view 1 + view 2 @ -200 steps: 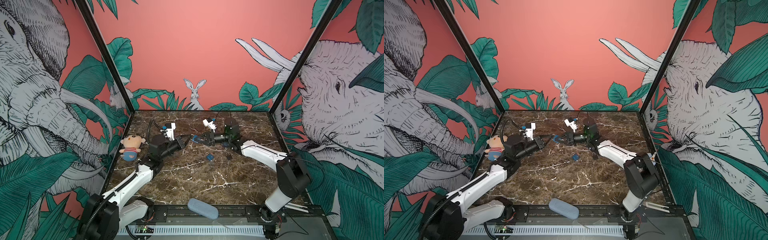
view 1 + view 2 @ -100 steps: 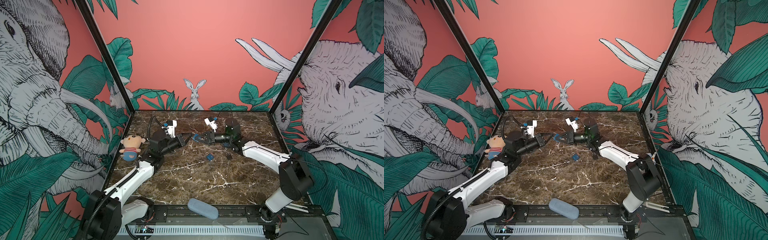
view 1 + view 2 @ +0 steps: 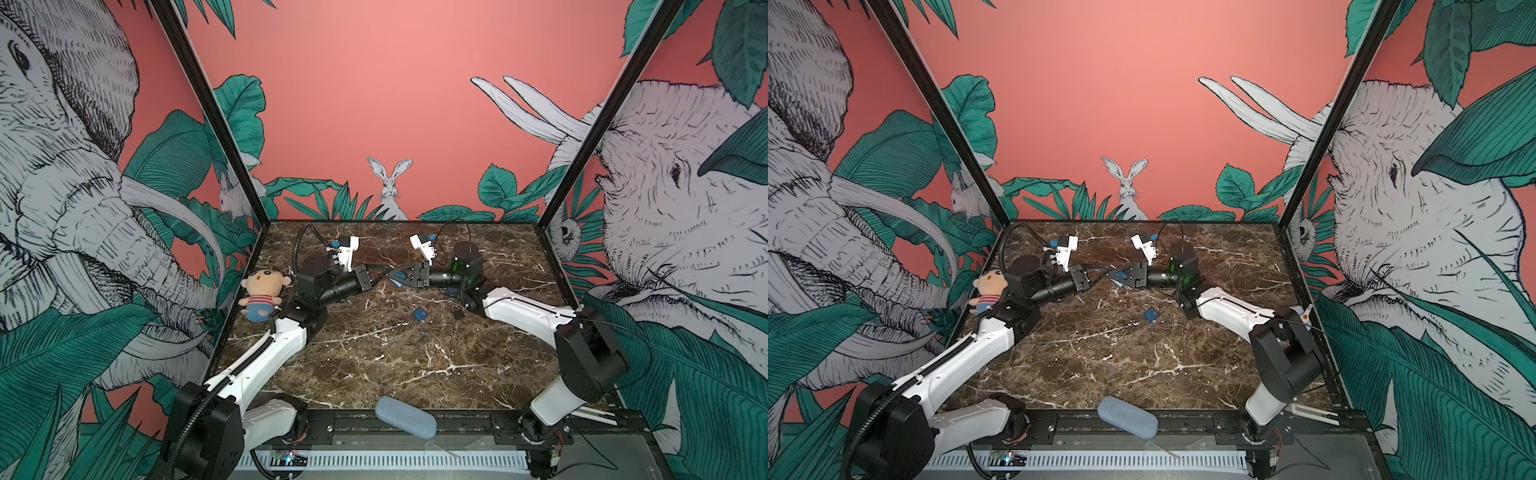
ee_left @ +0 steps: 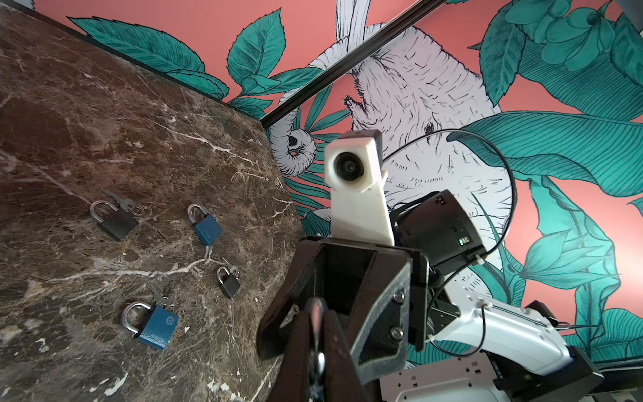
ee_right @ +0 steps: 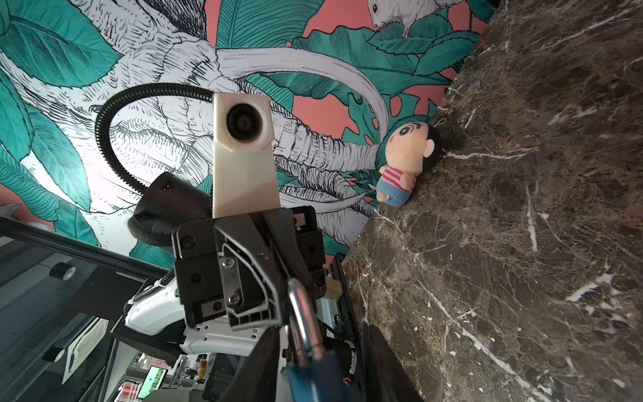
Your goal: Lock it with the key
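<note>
Left gripper (image 4: 315, 323) reaches toward centre, clamped on 1 key (image 4: 316, 309); right gripper (image 5: 320, 348) faces it, jaws parted around 1 blue padlock (image 5: 313, 379). 4 other padlocks (image 4: 156, 325) lie on the table (image 3: 395, 365).

A blue lock (image 5: 315, 379) with a shiny loop sits between the right gripper (image 5: 320, 330)'s spread fingers. The left gripper (image 5: 275, 302) points at it, very close. A doll (image 5: 405, 163) rests on the table (image 5: 522, 243).

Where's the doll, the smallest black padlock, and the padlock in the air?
Plush doll (image 3: 261, 300): in a top view, shirt.
Smallest black padlock (image 4: 230, 287): left wrist view, body.
Raised blue padlock (image 5: 302, 313): right wrist view, shackle.
</note>
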